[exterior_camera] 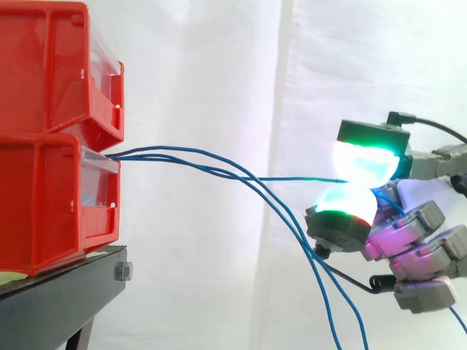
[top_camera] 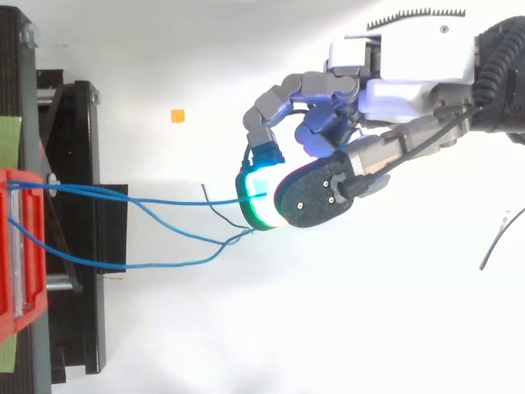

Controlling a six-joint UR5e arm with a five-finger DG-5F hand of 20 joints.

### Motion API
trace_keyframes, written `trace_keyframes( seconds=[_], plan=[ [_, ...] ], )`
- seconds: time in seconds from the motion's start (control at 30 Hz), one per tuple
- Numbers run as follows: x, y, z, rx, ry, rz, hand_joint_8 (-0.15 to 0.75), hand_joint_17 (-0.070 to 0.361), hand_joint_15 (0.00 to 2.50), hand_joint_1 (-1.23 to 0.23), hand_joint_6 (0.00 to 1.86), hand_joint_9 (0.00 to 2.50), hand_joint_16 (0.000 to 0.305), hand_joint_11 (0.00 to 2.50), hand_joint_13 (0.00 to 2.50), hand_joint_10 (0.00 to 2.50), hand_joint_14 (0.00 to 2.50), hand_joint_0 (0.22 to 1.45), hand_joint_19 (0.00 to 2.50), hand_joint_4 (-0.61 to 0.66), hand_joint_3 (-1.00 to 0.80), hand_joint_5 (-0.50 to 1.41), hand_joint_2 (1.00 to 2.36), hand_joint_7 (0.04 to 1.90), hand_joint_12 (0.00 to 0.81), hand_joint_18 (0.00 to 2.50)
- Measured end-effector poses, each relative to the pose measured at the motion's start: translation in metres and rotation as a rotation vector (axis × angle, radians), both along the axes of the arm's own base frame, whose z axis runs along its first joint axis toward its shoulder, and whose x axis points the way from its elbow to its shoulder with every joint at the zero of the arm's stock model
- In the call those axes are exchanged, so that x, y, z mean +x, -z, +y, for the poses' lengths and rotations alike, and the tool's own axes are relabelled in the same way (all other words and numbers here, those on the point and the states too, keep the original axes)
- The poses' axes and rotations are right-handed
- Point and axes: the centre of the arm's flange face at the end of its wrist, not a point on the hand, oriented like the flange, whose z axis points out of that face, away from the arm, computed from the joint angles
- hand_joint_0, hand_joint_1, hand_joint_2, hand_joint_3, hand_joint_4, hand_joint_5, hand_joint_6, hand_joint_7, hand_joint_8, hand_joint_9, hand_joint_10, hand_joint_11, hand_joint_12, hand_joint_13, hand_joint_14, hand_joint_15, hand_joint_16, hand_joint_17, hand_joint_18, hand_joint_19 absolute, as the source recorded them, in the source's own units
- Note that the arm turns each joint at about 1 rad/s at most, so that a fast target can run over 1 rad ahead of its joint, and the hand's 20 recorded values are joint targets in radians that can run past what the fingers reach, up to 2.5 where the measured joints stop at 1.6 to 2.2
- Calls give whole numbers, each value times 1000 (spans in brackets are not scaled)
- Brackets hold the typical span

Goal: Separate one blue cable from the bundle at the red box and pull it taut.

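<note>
Two red boxes (exterior_camera: 51, 138) are stacked on a black stand at the left. Several thin blue cables (exterior_camera: 190, 157) come out of the lower box's front slot. One blue cable (exterior_camera: 292, 179) runs nearly level to my hand (exterior_camera: 405, 219) at the right, where two glowing green-white fingertips (exterior_camera: 361, 164) pinch it. The other blue cables (exterior_camera: 321, 277) sag away downward below the hand. In the top view the hand (top_camera: 385, 156) reaches in from the right, and the pinched cable (top_camera: 184, 199) stretches from the red box (top_camera: 20, 246) to the glowing pads.
The black stand (exterior_camera: 66, 292) carries the boxes at the lower left. A white curtain hangs behind everything. A small orange square (top_camera: 177, 116) lies on the white floor in the top view, above the cables.
</note>
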Motion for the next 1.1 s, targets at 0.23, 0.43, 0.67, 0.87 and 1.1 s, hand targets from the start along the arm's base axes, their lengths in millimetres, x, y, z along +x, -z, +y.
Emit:
trace_keyframes(
  seconds=[0.23, 0.43, 0.67, 0.87, 1.1],
  plan=[
    [-4, 22, 5, 4, 32, -51, 286, 77, 1587, -655, 832, 703, 34, 1367, 1033, 1703, 822, 622, 1009, -35, -208, -107, 1019, 1215, 306, 1021],
    [-2, 30, 10, 18, 66, -118, 281, 77, 1585, -655, 833, 700, 34, 1381, 1029, 1708, 830, 622, 1010, -39, -207, -107, 1019, 1216, 306, 1021],
    [1, 28, 12, 0, 64, -142, 283, 77, 1592, -655, 833, 701, 34, 1364, 1025, 1718, 822, 622, 1009, -39, -206, -107, 1019, 1216, 301, 1016],
    [1, 28, 12, -19, 62, -144, 278, 77, 1616, -655, 834, 704, 34, 1354, 1017, 1725, 838, 621, 1010, -47, -203, -106, 1019, 1209, 304, 1013],
    [1, 29, 12, -26, 62, -141, 269, 77, 1582, -655, 834, 726, 34, 1383, 1024, 1709, 840, 622, 1012, -45, -206, -107, 1019, 1215, 297, 1016]
  ],
)
